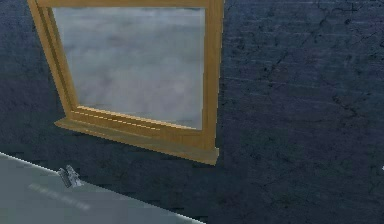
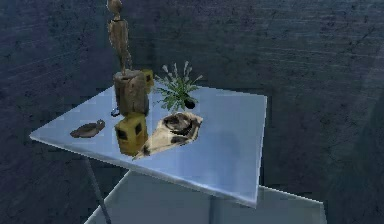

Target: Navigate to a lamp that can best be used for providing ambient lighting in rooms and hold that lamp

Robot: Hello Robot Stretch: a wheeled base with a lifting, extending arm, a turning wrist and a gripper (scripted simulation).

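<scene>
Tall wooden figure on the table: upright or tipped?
Upright. The wooden figure rises straight from its block base on the table, beside the plant.

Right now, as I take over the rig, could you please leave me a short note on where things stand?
Gripper: state unknown to me.
Things: in the arm side view, a glossy table carries a wooden figure on a block, a yellow box, a small plant, a dark flat thing and a mottled bowl-like thing. I cannot tell which of them is the lamp. The forward view faces a wood-framed window in a dark wall.
Done: the robot stands beside the table.
Left: pick out the lamp, reach for it and hold it.
</scene>
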